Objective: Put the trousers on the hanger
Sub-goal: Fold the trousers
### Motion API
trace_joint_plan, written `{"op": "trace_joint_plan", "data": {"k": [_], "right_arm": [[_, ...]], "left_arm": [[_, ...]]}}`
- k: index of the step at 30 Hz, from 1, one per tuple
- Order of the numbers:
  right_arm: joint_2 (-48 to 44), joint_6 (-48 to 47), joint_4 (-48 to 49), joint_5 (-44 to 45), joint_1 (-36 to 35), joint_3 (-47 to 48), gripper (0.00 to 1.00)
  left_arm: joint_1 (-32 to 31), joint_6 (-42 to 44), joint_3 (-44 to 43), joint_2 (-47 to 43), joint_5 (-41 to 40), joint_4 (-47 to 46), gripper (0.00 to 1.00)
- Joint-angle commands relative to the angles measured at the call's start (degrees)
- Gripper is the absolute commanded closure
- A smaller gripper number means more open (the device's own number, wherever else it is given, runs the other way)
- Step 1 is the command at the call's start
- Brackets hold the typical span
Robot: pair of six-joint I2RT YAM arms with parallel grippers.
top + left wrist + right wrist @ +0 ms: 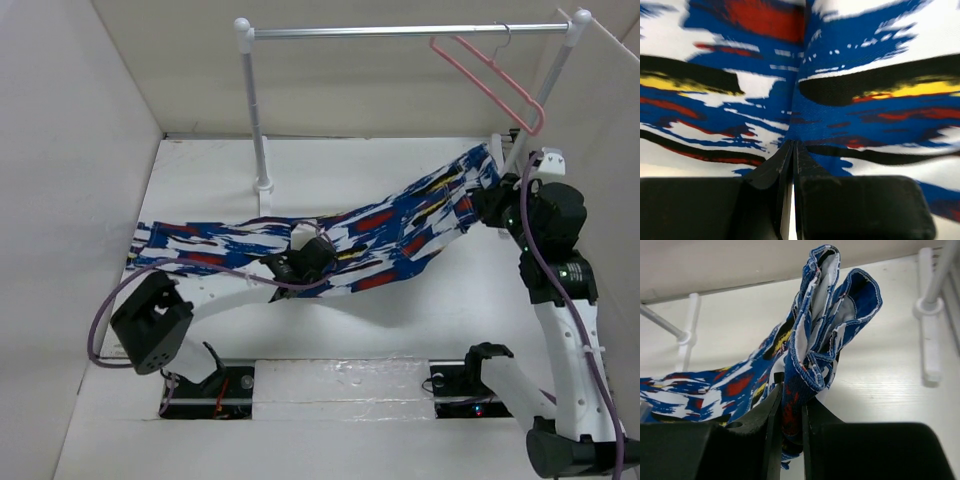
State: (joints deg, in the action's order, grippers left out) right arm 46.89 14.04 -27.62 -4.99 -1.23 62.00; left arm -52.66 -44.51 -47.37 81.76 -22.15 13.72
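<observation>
Top view, rail (pixel 400 31): a silver bar on two white posts, spanning the far side of the table (pixel 420 330).
Top view, hanger (pixel 490 72): pink and thin, hooked over the rail near its right end and hanging tilted. No cloth is on it.
Top view, trousers (pixel 370 225): stretched in a long band in front of the rail and below it. The left end lies flat on the table, out beyond the rail's left post. The right end is lifted off the table beside the right post, under the hanger and apart from it.
Top view, left gripper (pixel 312 252): at the middle of the band, in front of the rail's left half, with cloth draped around it.
Top view, right gripper (pixel 487 203): at the raised end, just by the rail's right post.
Left wrist view, left gripper: fingers pressed together, pinching a crease of the printed cloth, which fills the whole view.
Right wrist view, right gripper: clenched on a bunched, folded edge of the trousers. Stitched hems stand up above the fingertips, and the rest trails down towards the rail's left post.
Right wrist view, rail: both post feet show on the table behind the cloth.
</observation>
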Motion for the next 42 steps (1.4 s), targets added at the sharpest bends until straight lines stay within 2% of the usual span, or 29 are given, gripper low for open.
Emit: {"op": "trace_joint_plan", "data": {"k": [1,6,7,9,13,16,17,18,19,21,22,23,24,25,26,27,28,30,31,32,35,36,37,38,39,40,42], "right_arm": [[-0.1,-5.3,-6.7,8.4,-0.4,9.7,1.0],[2.1,-9.6,-12.5,8.2,0.2,19.4,1.0],[2.9,-11.6,-14.2,7.3,0.2,23.0,1.0],[3.7,-12.2,-14.8,6.8,0.2,24.0,1.0],[5.6,-15.6,-14.9,-0.2,0.2,26.1,1.0],[7.5,-16.1,-13.6,-4.0,-1.5,25.2,1.0],[7.9,-16.0,-12.3,-3.9,-2.9,24.8,1.0],[8.7,-15.2,-10.7,-1.8,-8.8,24.4,1.0],[9.6,-15.2,-10.1,-1.8,-8.9,24.4,1.0],[11.7,-14.7,-8.8,1.2,-13.8,25.4,1.0],[13.0,-14.1,-7.6,2.4,-19.0,26.0,1.0],[15.8,-14.1,-6.8,3.6,-21.9,26.5,1.0],[17.5,-14.1,-6.0,6.6,-24.8,27.2,1.0],[19.2,-14.2,-4.7,8.1,-30.4,29.2,1.0],[23.0,-14.2,-4.2,9.6,-33.2,30.5,1.0],[25.2,-14.2,-3.5,11.7,-35.7,31.9,1.0],[27.6,-14.2,-2.0,12.1,-38.0,34.6,1.0],[35.1,-14.1,-0.3,12.1,-44.4,37.4,1.0],[37.9,-14.2,1.5,12.0,-46.4,38.9,1.0],[41.0,-14.2,2.1,11.9,-50.3,42.5,1.0],[54.3,-11.8,5.1,11.1,-56.0,50.2,1.0],[58.0,-11.5,5.6,8.4,-59.2,52.3,0.97],[65.2,-10.5,5.6,8.1,-60.9,54.7,0.89],[69.1,-10.2,4.7,8.1,-62.5,57.1,0.51],[72.9,-10.1,3.0,5.8,-64.3,63.2,0.3],[78.9,-10.1,-2.6,3.5,-64.3,66.6,0.22],[81.1,-10.8,-7.0,1.0,-64.3,69.4,0.2]], "left_arm": [[-3.1,-1.5,-3.9,5.0,2.6,-5.5,1.0],[-9.0,-2.9,-14.1,18.3,4.7,-6.2,1.0],[-12.5,-3.7,-17.5,23.3,4.7,-6.1,1.0],[-13.2,-4.1,-20.8,24.9,6.3,-6.2,1.0],[-15.3,-3.8,-28.4,31.7,11.3,-5.0,1.0],[-16.2,-3.9,-28.0,30.3,8.9,-4.3,1.0],[-15.4,-4.5,-27.2,26.7,7.7,-3.9,1.0],[-13.0,-4.4,-22.1,21.1,5.5,-3.2,0.97],[-13.0,-4.4,-22.1,21.1,5.5,-3.2,0.97],[-6.9,-3.5,-16.7,10.7,3.4,-1.8,0.84],[-4.2,-2.6,-15.2,2.9,2.7,-0.6,0.76],[-1.2,-1.7,-14.2,-1.3,1.7,0.7,0.71],[6.1,0.5,-13.4,-5.0,0.5,3.6,0.71],[10.3,2.0,-13.4,-12.2,0.4,4.7,0.7],[14.7,3.7,-13.8,-15.6,0.5,5.8,0.66],[23.9,7.1,-14.9,-18.6,1.9,6.8,0.65],[28.6,8.6,-16.2,-23.6,3.1,7.3,0.62],[37.1,10.9,-20.4,-26.4,6.8,9.1,0.6],[44.2,12.2,-22.0,-27.8,8.0,9.9,0.6],[46.4,12.5,-24.9,-28.2,8.7,10.8,0.6],[47.0,13.4,-28.4,-27.8,3.8,14.3,0.61],[47.0,13.1,-29.2,-27.9,1.3,15.1,0.61],[47.0,13.0,-29.4,-28.7,0.5,15.5,0.61],[47.0,12.8,-29.9,-28.9,-0.5,15.6,0.6],[47.0,13.1,-30.1,-28.9,-2.4,16.0,0.56],[47.0,13.7,-30.2,-28.5,-3.0,16.3,0.49],[47.0,14.4,-29.4,-28.4,-4.7,16.7,0.49]]}}
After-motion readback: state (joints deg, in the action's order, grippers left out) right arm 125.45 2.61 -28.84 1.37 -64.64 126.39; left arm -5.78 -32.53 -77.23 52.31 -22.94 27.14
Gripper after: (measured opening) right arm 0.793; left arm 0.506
